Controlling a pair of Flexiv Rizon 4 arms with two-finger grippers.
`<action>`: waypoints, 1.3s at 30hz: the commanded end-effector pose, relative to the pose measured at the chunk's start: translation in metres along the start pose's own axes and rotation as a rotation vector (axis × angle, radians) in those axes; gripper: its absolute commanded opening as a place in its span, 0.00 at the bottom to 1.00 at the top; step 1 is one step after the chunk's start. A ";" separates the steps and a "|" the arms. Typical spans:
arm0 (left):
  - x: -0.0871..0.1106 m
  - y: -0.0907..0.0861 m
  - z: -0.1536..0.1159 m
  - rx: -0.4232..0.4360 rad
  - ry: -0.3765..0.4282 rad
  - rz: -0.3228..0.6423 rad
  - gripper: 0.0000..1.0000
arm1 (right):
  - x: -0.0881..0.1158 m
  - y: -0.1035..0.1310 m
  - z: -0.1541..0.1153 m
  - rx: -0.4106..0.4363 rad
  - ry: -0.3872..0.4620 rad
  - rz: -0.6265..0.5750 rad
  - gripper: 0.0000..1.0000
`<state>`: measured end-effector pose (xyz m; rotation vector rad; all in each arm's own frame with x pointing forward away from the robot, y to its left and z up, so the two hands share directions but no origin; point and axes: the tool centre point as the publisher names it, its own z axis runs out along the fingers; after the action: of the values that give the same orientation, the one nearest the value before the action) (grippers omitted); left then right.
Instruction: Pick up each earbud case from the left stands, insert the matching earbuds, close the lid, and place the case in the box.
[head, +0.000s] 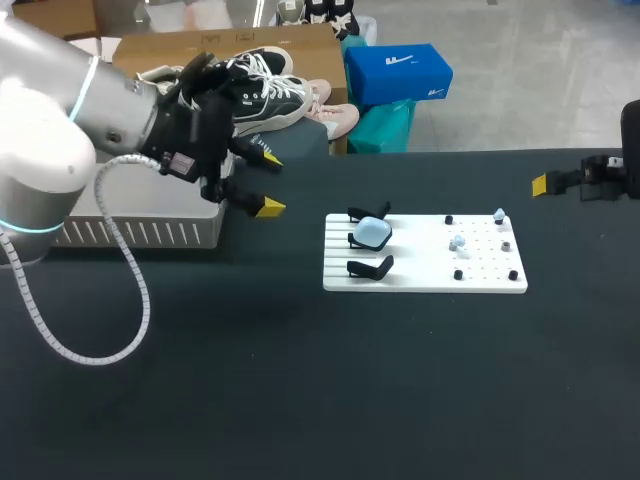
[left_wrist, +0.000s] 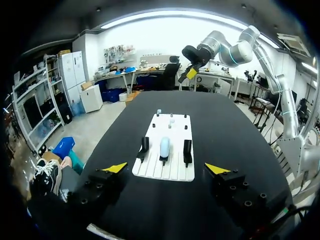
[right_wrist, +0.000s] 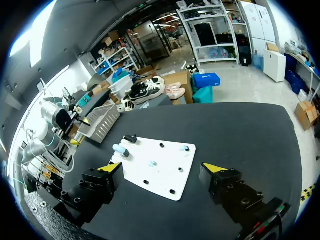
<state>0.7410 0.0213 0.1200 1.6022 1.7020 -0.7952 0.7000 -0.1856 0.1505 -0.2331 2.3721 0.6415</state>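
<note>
A white board (head: 425, 270) lies mid-table. Of the three black stands on its left side, the middle one holds a light blue earbud case (head: 373, 233); the far stand (head: 368, 213) and the near stand (head: 370, 267) are empty. Small pale earbuds (head: 457, 243) sit among black pegs on the board's right part. My left gripper (head: 268, 183) hangs open to the left of the board, above the box's corner. At the far right, my right gripper (head: 545, 184) is open. The left wrist view shows the case (left_wrist: 164, 147) ahead of the open left gripper (left_wrist: 166, 169). My right gripper (right_wrist: 162, 167) is open to the right of the board (right_wrist: 165, 180).
A white slatted box (head: 150, 232) stands at the table's left, partly under my left arm. A grey cable (head: 130, 300) loops from that arm over the table. In the right wrist view the box (right_wrist: 102, 120) lies beyond the board.
</note>
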 end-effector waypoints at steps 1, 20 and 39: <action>0.001 0.009 0.020 0.113 -0.010 0.006 1.00 | 0.000 -0.001 0.001 -0.003 0.000 -0.001 1.00; 0.013 0.012 0.079 0.035 0.000 0.006 0.84 | 0.000 -0.001 0.001 -0.003 0.000 -0.001 1.00; 0.012 0.008 0.114 0.072 -0.037 0.026 0.49 | 0.000 -0.001 0.001 -0.003 0.000 -0.001 1.00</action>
<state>0.7502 -0.0576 0.0470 1.6398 1.6461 -0.8674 0.7000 -0.1855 0.1505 -0.2331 2.3722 0.6415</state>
